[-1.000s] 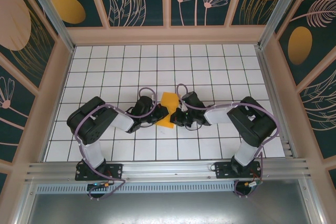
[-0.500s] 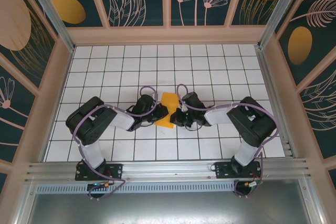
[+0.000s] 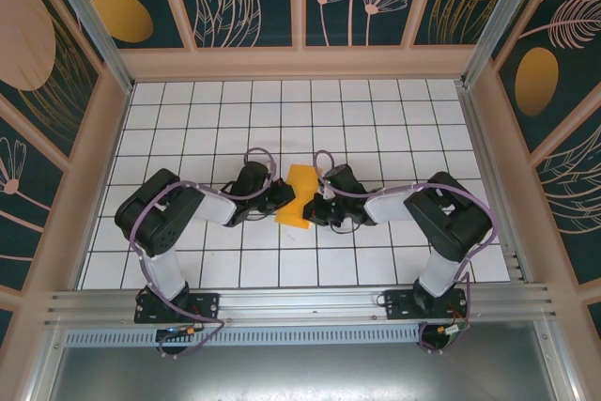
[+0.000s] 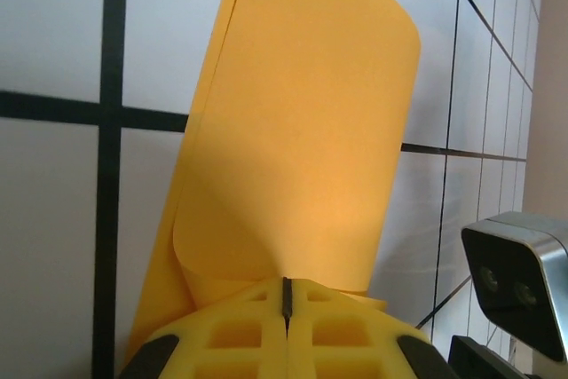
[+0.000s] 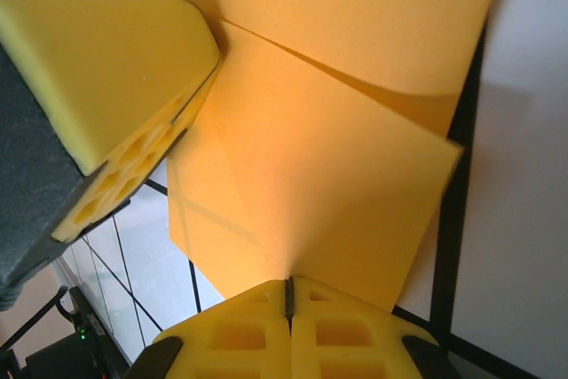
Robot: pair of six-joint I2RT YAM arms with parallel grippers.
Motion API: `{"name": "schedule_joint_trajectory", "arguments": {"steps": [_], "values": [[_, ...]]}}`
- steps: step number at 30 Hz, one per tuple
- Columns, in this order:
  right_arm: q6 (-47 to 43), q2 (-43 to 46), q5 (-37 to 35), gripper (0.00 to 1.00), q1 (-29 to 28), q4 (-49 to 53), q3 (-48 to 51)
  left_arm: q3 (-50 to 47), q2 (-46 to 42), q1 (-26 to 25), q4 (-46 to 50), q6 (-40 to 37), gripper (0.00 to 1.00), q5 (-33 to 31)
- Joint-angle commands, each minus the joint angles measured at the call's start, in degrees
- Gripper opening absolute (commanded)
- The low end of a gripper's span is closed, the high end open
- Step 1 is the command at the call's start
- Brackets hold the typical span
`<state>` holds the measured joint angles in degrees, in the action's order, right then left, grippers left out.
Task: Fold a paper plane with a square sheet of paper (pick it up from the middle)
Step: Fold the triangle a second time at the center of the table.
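**Top view.** The thin orange-yellow square sheet of paper (image 3: 299,196), folded over on itself, lies between the two arms near the middle of the white grid-tiled table (image 3: 376,119). The left gripper (image 3: 282,200) meets it from the left and the right gripper (image 3: 314,206) from the right.

**Left wrist view.** The left gripper (image 4: 286,297) has its yellow foam pads (image 4: 231,335) pressed together on a curled edge of the sheet (image 4: 302,130). Two layers of paper spread away from the pads to a rounded corner.

**Right wrist view.** The right gripper (image 5: 288,297) is likewise clamped on the sheet (image 5: 337,184), which shows a slanting crease. A pad of the left gripper (image 5: 106,77) touches the paper at the upper left. Whether the sheet rests on the table cannot be told.
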<state>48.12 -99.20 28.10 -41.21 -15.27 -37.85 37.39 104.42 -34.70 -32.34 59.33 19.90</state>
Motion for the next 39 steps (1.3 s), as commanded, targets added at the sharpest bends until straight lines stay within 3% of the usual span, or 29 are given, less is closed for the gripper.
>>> {"name": "schedule_joint_trajectory", "arguments": {"steps": [1,5,14,18,21,26,39], "values": [[-2.60,-4.43,-4.80,0.00,-0.54,12.48,3.00,3.44,2.15,3.40,11.77,-4.39,0.03,-7.91],[-2.56,-4.03,-4.63,0.00,-0.61,12.44,2.25,7.94,2.45,4.72,20.59,-6.75,0.02,-11.40],[-3.51,-4.22,-4.02,0.00,-0.54,12.62,1.15,11.13,0.25,6.90,25.12,-10.42,0.02,-12.18],[-3.54,-4.14,-3.84,0.00,-0.54,12.54,0.50,9.04,-5.76,6.90,21.95,-10.57,0.06,-7.72],[-3.61,-4.05,-3.92,0.00,-0.54,13.03,-0.03,5.40,-10.55,6.54,14.65,-8.87,0.06,-0.02],[-3.41,-4.05,-4.19,0.00,-0.54,13.03,-0.34,3.65,-8.27,3.54,6.22,-6.90,0.04,9.29],[-2.56,2.82,-1.18,0.00,-0.58,9.93,-1.68,4.89,3.26,2.21,11.98,-8.88,0.00,0.64]]}}
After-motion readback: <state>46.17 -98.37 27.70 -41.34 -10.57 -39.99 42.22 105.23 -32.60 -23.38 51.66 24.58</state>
